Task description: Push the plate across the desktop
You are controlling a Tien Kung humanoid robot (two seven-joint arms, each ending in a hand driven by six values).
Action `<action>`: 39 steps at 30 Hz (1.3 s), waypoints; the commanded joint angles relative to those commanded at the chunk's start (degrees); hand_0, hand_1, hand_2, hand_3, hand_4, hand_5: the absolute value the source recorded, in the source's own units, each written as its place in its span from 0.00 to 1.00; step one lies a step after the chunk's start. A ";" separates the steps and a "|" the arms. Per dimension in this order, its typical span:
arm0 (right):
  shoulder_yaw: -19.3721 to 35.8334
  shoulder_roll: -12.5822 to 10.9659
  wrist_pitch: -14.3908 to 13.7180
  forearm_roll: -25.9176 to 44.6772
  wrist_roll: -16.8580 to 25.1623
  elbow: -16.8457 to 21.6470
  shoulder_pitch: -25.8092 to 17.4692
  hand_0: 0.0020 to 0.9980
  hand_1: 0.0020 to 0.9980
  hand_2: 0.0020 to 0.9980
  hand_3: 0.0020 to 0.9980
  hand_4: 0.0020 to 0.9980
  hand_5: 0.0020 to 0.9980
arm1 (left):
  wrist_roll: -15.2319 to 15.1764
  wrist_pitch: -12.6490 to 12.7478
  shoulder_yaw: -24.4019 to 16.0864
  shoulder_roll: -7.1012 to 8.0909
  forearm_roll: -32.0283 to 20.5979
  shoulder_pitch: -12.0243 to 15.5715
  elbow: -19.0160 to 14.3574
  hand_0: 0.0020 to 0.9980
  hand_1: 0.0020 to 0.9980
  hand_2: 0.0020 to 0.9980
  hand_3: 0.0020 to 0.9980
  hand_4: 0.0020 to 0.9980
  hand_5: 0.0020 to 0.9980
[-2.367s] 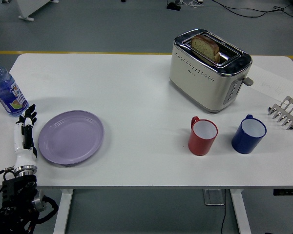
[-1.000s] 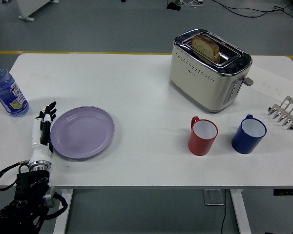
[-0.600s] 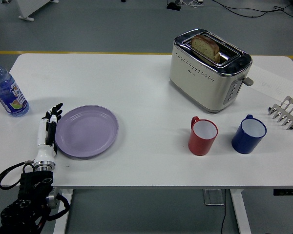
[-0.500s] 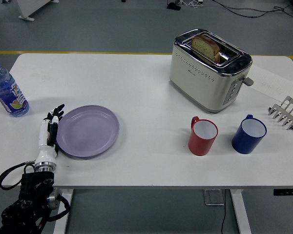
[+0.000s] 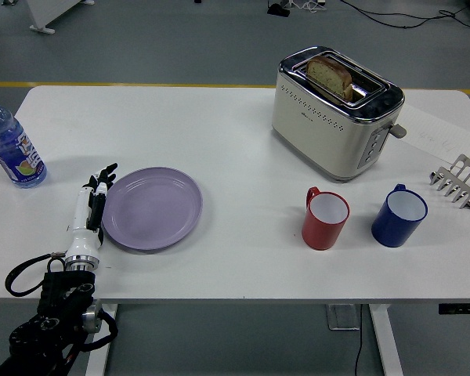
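A lilac plate lies flat on the white table, left of centre. My left hand, white with black fingers, lies edge-on against the plate's left rim, fingers straight and pointing away from me, holding nothing. Its black arm comes up from the lower left corner. The right arm is out of the picture.
A water bottle stands at the left edge. To the right of the plate are a red mug and a blue mug. A toaster with bread is at the back, a metal toast rack far right.
My left hand has swept to the right, and the plate has slid to the right ahead of it, away from the bottle. Nothing else has moved.
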 joint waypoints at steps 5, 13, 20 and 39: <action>-0.17 -0.02 -0.04 0.26 0.04 0.00 0.08 0.62 0.58 0.65 0.59 0.31 0.39 | 0.00 0.00 1.33 0.00 -0.42 -0.38 0.40 0.86 0.87 0.90 0.76 0.53 1.00; -0.46 -0.11 -0.02 0.64 0.21 -0.05 0.22 0.62 0.58 0.65 0.59 0.31 0.39 | 0.00 0.08 4.15 0.00 -0.80 -0.77 0.17 0.86 0.87 0.90 0.76 0.53 1.00; -0.64 -0.14 -0.05 0.99 0.34 -0.08 0.29 0.62 0.58 0.65 0.59 0.31 0.39 | 0.00 0.22 6.09 0.00 -1.45 -0.50 -0.63 0.86 0.87 0.90 0.76 0.53 1.00; -0.55 -0.13 0.01 0.82 0.31 -0.07 0.18 0.62 0.58 0.65 0.59 0.31 0.39 | 0.00 0.50 14.28 0.00 -4.33 -0.86 -2.49 0.86 0.87 0.90 0.76 0.52 1.00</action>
